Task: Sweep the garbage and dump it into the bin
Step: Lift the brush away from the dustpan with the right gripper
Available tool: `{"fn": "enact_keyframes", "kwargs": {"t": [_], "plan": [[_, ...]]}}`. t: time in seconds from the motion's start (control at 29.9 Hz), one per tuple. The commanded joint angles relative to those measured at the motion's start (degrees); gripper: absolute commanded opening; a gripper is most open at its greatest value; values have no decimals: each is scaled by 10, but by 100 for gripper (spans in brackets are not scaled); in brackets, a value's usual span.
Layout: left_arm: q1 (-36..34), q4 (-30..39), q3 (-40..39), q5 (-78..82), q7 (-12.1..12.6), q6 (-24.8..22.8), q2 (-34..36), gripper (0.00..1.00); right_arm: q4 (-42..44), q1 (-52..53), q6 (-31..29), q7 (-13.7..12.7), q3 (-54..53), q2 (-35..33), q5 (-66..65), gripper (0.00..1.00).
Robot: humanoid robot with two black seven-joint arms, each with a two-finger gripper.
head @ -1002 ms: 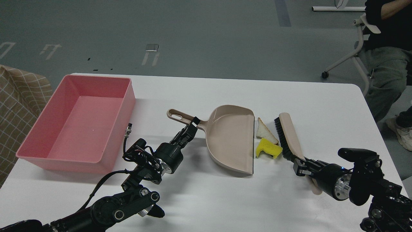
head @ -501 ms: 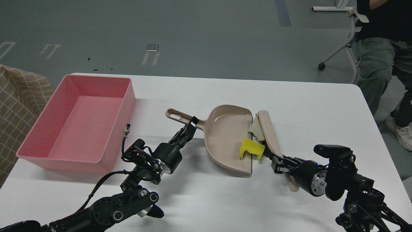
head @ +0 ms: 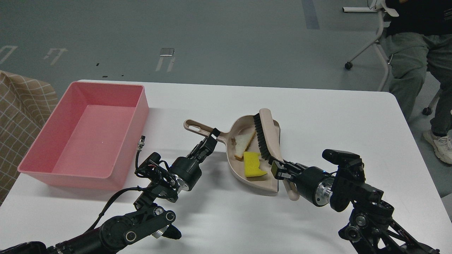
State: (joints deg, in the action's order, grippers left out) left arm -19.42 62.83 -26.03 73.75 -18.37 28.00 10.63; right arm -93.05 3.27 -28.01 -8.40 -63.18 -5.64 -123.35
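Note:
The beige dustpan lies in the middle of the white table. The white bread half-slice and the yellow sponge piece both lie inside the dustpan. My left gripper is shut on the dustpan handle. My right gripper is shut on the handle of a beige brush, whose black bristles rest inside the pan just right of the two scraps. The pink bin stands empty at the table's left, apart from the dustpan.
The table's right edge runs near my right arm. A seated person and a chair on castors are beyond the far right corner. A checked cloth lies left of the bin.
My right gripper has swept the brush to the left, pushing the bread and the yellow sponge from the table into the dustpan. My left gripper has held the dustpan in place.

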Motion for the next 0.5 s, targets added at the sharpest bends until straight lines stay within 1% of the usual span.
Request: {"fn": "enact_keyframes", "kwargs": {"t": [0.0, 0.17, 0.23, 0.37, 0.47], "plan": [[-1, 0, 0, 0, 1, 0, -2, 21, -13, 0, 0, 0, -6, -9, 4, 19], [-2, 0, 0, 0, 2, 0, -3, 20, -40, -2, 0, 1, -37, -63, 31, 19], [-2, 0, 0, 0, 2, 0, -3, 20, -42, -3, 0, 1, -45, -76, 45, 19], [-3, 0, 0, -1, 3, 0, -3, 20, -41, -10, 0, 5, -76, -126, 76, 19], [-5, 0, -1, -4, 4, 0, -2, 19, -41, -15, 0, 7, -81, -147, 93, 19]]}}
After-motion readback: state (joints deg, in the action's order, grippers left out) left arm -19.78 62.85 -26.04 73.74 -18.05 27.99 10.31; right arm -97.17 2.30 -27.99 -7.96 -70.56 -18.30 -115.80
